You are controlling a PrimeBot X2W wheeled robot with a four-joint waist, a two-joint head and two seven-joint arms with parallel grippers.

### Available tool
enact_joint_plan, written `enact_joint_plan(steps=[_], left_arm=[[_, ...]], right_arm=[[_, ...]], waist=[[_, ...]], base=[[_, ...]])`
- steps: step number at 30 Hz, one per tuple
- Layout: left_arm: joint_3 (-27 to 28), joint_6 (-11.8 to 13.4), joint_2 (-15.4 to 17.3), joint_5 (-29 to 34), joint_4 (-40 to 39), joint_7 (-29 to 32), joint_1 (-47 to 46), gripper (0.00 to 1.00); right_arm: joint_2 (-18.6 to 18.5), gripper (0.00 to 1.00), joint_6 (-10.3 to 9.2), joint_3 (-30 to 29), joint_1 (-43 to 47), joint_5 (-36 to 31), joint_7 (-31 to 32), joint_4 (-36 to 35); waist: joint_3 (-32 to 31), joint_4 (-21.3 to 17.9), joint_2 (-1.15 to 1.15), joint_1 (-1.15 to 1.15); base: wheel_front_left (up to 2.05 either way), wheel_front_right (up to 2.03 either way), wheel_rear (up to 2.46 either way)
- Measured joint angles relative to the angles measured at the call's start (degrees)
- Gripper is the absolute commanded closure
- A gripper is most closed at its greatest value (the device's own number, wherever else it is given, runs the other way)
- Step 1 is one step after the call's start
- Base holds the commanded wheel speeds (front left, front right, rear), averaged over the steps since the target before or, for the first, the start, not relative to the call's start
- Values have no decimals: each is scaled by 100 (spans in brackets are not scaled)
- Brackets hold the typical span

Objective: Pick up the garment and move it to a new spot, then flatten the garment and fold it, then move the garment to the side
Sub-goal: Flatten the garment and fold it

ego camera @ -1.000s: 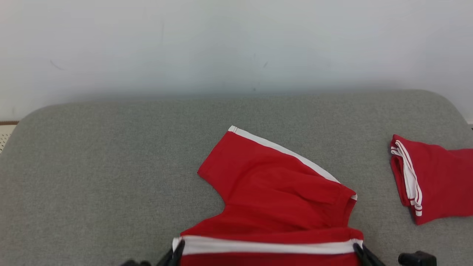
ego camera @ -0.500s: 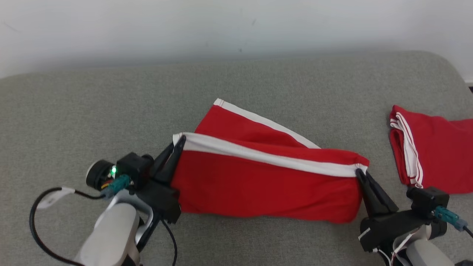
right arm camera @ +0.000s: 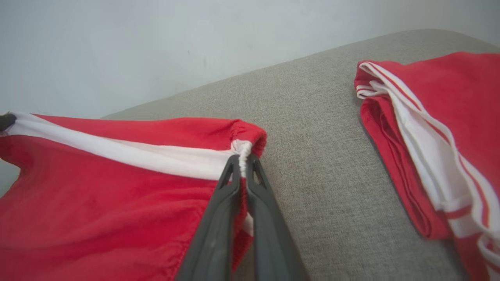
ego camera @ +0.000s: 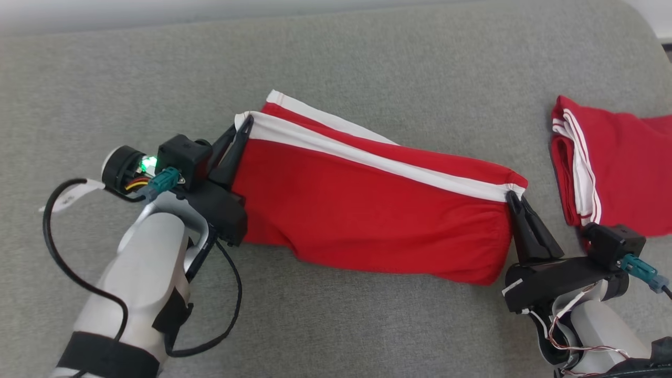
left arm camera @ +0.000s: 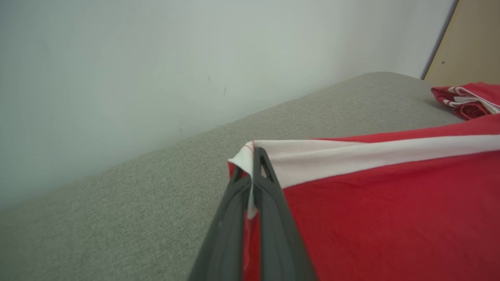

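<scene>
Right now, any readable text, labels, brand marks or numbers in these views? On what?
None readable.
The white cable tag is too small to read.
The held garment and the folded red garment carry white stripes but no print.

No writing, brand, number or sign can be read anywhere here. The small white tag [ego camera: 71,193], lying at nine o'clock from the red garment [ego camera: 367,210], is too small to show any print.

Red garment [ego camera: 367,210], white-striped, folded over lengthwise, taut and slanted across grey cushion [ego camera: 367,63].
</scene>
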Motion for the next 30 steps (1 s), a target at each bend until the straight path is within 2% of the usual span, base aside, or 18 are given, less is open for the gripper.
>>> enact_joint_plan(steps=[20, 23, 24, 25, 27, 28, 29, 30], left_arm=[[-81, 111, 98, 447, 754, 0, -842, 100], [-98, 157, 114, 469, 892, 0, -931, 93], [-100, 162, 125, 469, 914, 0, -951, 87], [-110, 162, 134, 471, 943, 0, -956, 77], [-131, 181, 130, 479, 979, 0, -959, 71], [-142, 200, 125, 481, 987, 0, -964, 62], [-151, 204, 119, 482, 990, 0, -970, 62], [-154, 204, 111, 482, 991, 0, -972, 50]], right_arm=[[522, 100, -1, -197, -104, -32, 0, -227], [571, 100, -1, -145, -129, -32, 0, -212], [589, 100, -1, -126, -143, -33, 0, -205], [606, 100, -1, -108, -170, -33, 0, -197], [621, 100, -1, -63, -219, -32, -1, -196], [624, 100, -1, -49, -220, -32, -1, -194], [626, 100, -1, -36, -219, -29, -1, -191], [626, 100, -1, -18, -220, -20, -1, -187]], waist=[[518, -543, 0, -1], [542, -589, 0, -2], [551, -602, 0, -2], [559, -614, 0, -2], [576, -634, 0, -2], [582, -640, 0, -2], [586, -644, 0, -2], [588, -645, 0, -2]], base=[[0, 0, 0], [0, 0, 0], [0, 0, 0], [0, 0, 0], [0, 0, 0], [0, 0, 0], [0, 0, 0], [0, 0, 0]])
